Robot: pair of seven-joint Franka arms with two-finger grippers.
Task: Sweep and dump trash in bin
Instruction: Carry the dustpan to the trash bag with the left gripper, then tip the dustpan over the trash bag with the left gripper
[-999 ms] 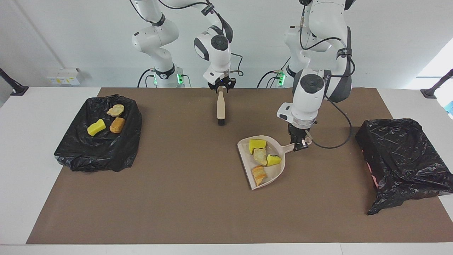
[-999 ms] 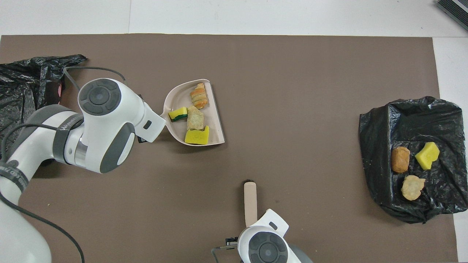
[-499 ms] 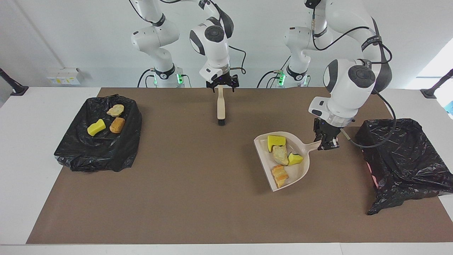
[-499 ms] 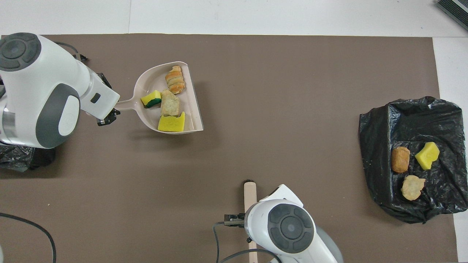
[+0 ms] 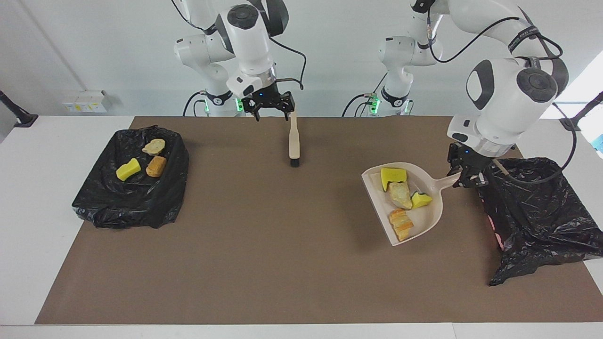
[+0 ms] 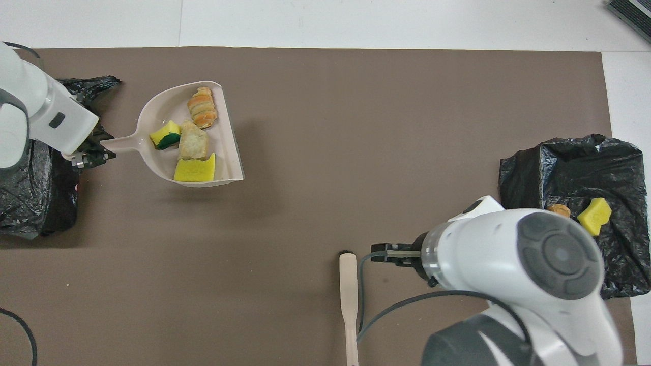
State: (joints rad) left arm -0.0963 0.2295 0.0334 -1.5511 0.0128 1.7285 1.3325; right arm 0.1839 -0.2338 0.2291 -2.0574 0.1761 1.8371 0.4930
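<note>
Facing view: brown mat point(image 5: 264, 263) covers white table point(image 5: 42, 197).

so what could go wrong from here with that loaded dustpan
1. The left gripper holds the dustpan only by its handle tip, so the raised pan may sag or twist.
2. Four loose scraps ride in it; the bread lump lies beside the open lip and might slide off onto the mat.
3. The black bin bag under the left gripper looks slumped, so a tipped load may miss its opening.
</note>
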